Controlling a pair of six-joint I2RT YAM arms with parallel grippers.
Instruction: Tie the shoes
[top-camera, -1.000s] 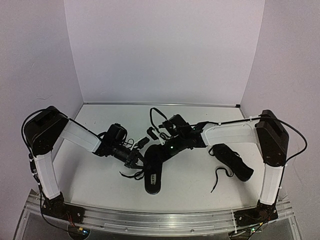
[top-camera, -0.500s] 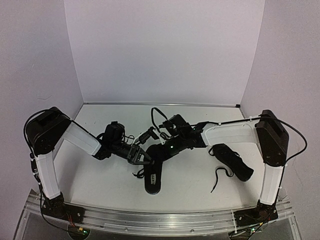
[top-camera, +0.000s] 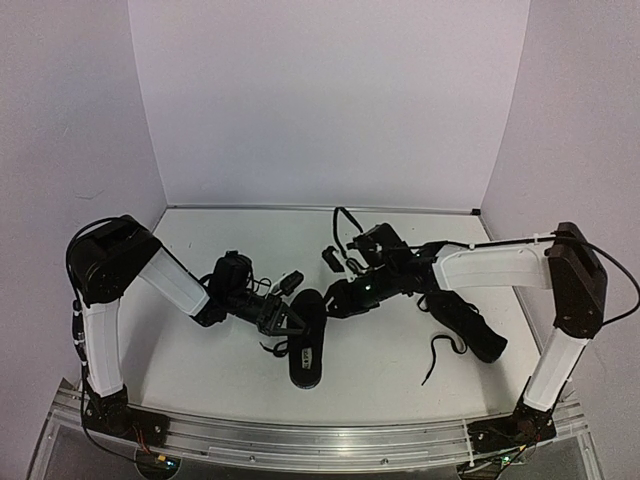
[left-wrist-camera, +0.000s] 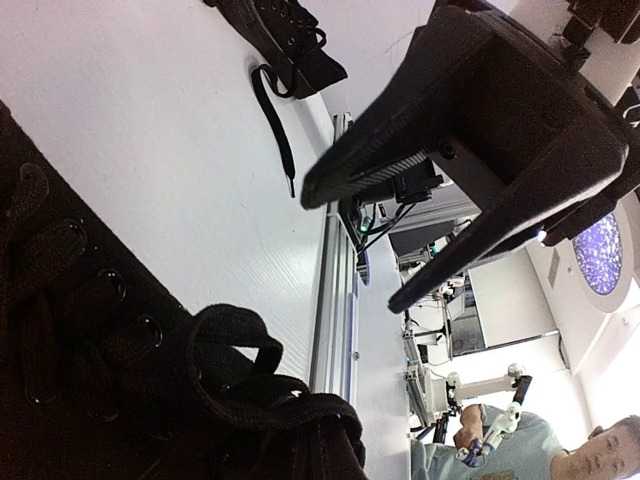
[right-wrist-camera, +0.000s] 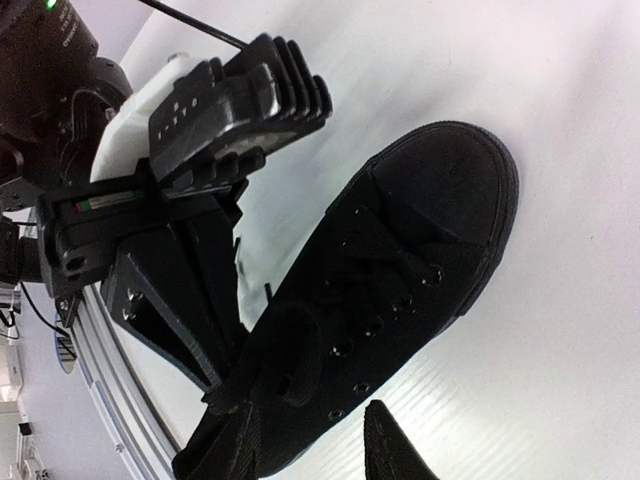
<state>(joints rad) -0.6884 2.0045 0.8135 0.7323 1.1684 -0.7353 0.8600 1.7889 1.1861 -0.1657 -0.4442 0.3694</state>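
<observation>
Both shoes are seen as all-black low-tops w/ thin black laces. The centre shoe (top-camera: 306, 352) is laid in the middle of the worktop (top-camera: 200, 355), heel to the near edge w/ a pale insole label showing, and the second shoe (top-camera: 468, 325) is laid well apart to the right, one loose lace (top-camera: 436, 357) trailed towards the near rail (top-camera: 320, 436). The centre shoe's far end is crowded from both sides: the left jaws are pressed shut, tips at the laces by the collar (whether a lace is pinched can't be told), and the right jaws are parted by the toe end w/ nothing betw. them.
</observation>
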